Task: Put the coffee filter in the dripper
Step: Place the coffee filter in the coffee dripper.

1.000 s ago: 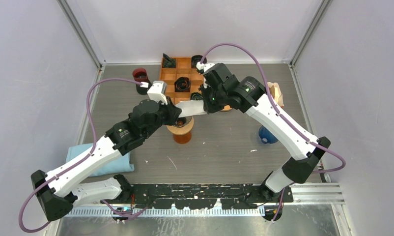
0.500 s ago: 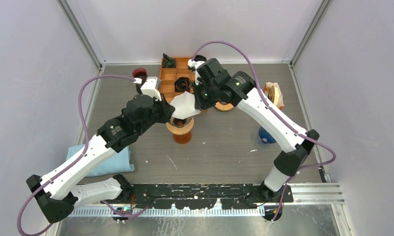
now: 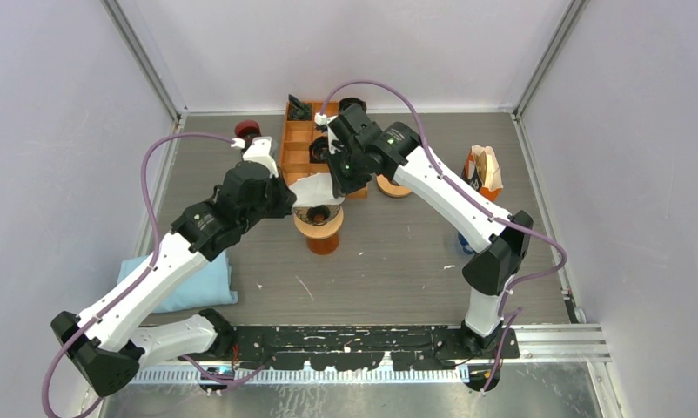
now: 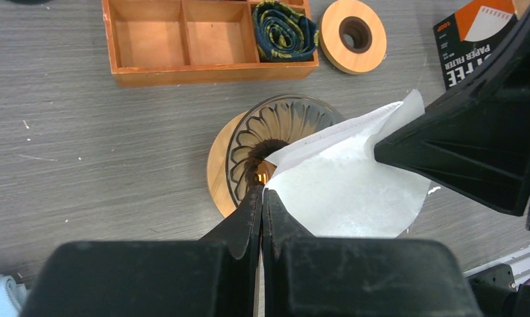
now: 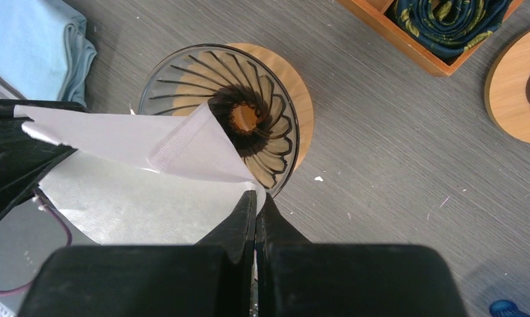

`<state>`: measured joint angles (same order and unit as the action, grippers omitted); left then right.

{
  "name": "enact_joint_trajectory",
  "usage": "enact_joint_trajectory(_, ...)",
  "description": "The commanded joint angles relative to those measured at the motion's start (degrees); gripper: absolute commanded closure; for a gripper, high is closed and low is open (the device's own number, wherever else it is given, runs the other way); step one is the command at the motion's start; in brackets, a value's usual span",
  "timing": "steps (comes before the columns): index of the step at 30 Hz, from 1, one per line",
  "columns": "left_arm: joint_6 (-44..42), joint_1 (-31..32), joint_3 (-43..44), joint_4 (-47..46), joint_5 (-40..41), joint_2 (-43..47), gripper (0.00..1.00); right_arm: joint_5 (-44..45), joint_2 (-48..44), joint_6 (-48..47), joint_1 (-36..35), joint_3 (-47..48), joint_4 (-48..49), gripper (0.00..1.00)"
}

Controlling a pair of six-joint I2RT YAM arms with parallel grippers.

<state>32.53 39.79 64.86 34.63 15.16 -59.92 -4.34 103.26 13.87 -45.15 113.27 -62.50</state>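
Now left gripper (image 4: 261,193) and right gripper (image 5: 254,196) pinch filter (image 4: 345,188) edges above dripper (image 4: 275,122).

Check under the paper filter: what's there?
The glass dripper on its wooden stand sits below the filter. Its ribbed funnel and centre hole show; part of its rim is hidden by the paper.
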Motion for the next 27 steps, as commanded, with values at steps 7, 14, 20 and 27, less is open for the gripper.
enact_joint_trajectory(7, 0.0, -2.0, 1.0, -0.8, -3.6, -3.4, 0.99, 0.8, 1.3, -1.4, 0.7, 2.5, 0.5, 0.96)
enact_joint_trajectory(14, 0.2, -2.1, 0.7, -0.6, -3.7, -4.8, 0.89, 0.5, 1.8, -1.5, 0.7, 2.1, 1.0, 0.93)
enact_joint_trajectory(20, 0.2, -2.2, 0.7, -0.3, -3.7, -5.3, 0.81, -0.1, 1.9, -1.4, 0.6, 1.8, 1.5, 0.87)
enact_joint_trajectory(27, -0.2, -2.3, 1.0, 0.3, -3.6, -4.6, 0.71, -0.1, 1.7, -1.8, 0.6, 1.8, 1.8, 0.81)
